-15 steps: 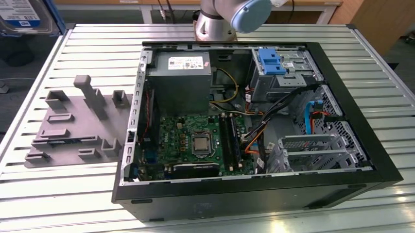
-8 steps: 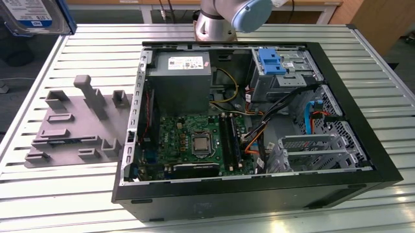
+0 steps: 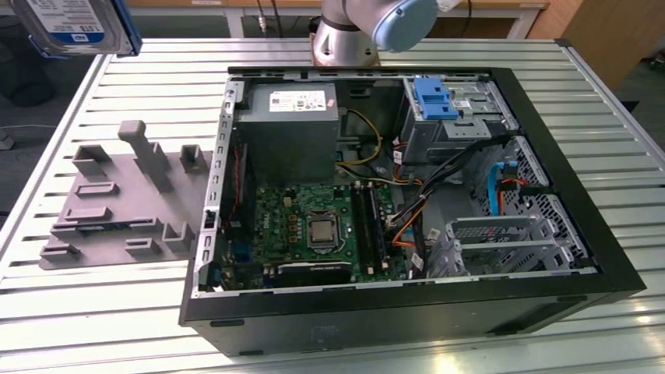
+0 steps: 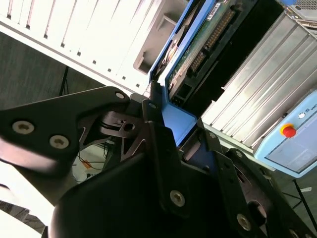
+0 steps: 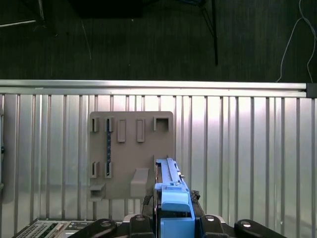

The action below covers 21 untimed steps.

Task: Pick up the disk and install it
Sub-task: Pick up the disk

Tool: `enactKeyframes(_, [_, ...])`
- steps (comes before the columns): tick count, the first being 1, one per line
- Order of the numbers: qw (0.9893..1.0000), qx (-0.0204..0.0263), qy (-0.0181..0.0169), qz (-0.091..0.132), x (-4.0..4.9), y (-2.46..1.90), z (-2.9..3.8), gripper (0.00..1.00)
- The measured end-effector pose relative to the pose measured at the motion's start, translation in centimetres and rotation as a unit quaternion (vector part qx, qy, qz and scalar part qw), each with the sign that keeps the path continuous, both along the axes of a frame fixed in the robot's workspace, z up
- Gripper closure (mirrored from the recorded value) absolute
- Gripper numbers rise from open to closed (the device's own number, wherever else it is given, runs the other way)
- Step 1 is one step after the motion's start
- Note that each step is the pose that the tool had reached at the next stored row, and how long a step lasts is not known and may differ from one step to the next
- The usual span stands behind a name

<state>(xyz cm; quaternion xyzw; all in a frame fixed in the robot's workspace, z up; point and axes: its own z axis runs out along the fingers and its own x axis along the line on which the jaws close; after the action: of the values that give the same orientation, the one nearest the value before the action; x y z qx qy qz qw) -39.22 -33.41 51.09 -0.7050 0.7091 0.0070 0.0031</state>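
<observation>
The disk hangs high above the table at the exterior view's upper left, its white-and-blue label facing the camera and a blue rail along its side. In the second wrist view my gripper is shut on the disk at its blue rail end, and the drive's green circuit board shows beyond the black fingers. The first wrist view shows the disk edge-on, sticking out from the gripper above the grey fixture plate.
An open computer case lies on the slatted metal table, holding a grey power supply box, a motherboard, an upright blue bracket and metal drive cages. The grey fixture plate lies beside the case. A pendant with a red button sits nearby.
</observation>
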Motion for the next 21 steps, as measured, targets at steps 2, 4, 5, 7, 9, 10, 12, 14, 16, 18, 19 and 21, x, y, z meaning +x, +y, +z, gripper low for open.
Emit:
enactKeyframes(2, [1.0,0.0,0.0001,0.0,0.52,0.0,0.01,0.64])
enactKeyframes(4, [1.0,0.0,0.0001,0.0,1.03,0.0,0.01,0.64])
enactKeyframes(5, [1.0,0.0,0.0001,0.0,1.28,0.0,0.01,0.64])
enactKeyframes(7, [1.0,0.0,0.0,0.0,1.77,0.0,0.0,0.64])
enactKeyframes(9, [1.0,0.0,0.0001,0.0,1.97,0.0,0.01,0.64])
enactKeyframes(10, [1.0,0.0,0.0001,0.0,1.97,0.0,0.0,0.64])
enactKeyframes(12, [1.0,0.0,0.0001,0.0,1.98,-0.04,0.01,0.64])
enactKeyframes(14, [1.0,0.0,0.0,0.0,1.98,-0.32,0.0,0.64])
enactKeyframes(16, [1.0,0.0,0.0001,0.0,1.98,-0.87,0.0,0.64])
enactKeyframes(18, [1.0,0.0,0.0001,0.0,1.98,-1.5,0.0,0.64])
enactKeyframes(19, [1.0,0.0,0.0,0.0,1.98,-1.8,0.0,0.64])
enactKeyframes(21, [1.0,0.0,0.0001,0.0,1.98,-2.16,0.0,0.64])
